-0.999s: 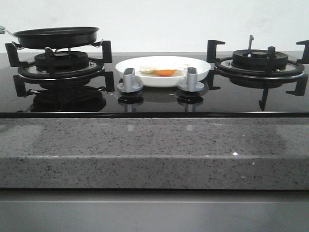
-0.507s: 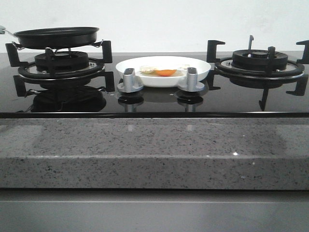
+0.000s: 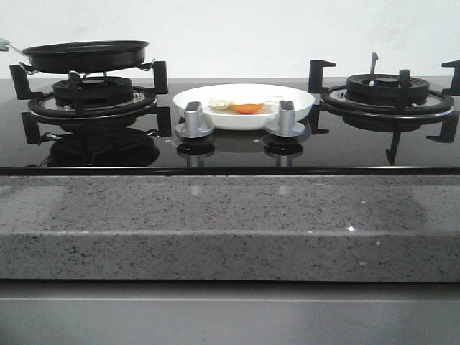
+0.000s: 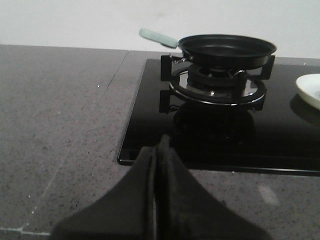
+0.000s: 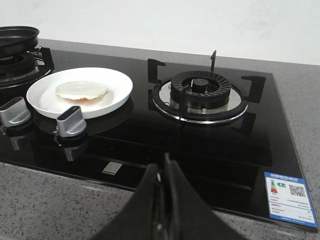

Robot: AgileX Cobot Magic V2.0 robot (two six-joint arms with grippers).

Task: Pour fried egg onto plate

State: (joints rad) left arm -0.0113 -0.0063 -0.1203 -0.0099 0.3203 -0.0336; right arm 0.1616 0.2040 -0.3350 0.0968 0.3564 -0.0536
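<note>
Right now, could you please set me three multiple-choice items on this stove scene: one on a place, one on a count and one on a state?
1. Where does the fried egg lie?
A. on the plate
B. in the frying pan
C. on the right burner

2. How many silver knobs stand in front of the plate?
A. one
B. two
C. four

3. How do the jaws of both grippers stand?
A. both wide open
B. one open
C. both shut, empty

Key: 1 A, the egg rests on the white plate. 2 B, the front view shows two knobs. 3 C, left gripper and right gripper fingers meet, holding nothing.
</note>
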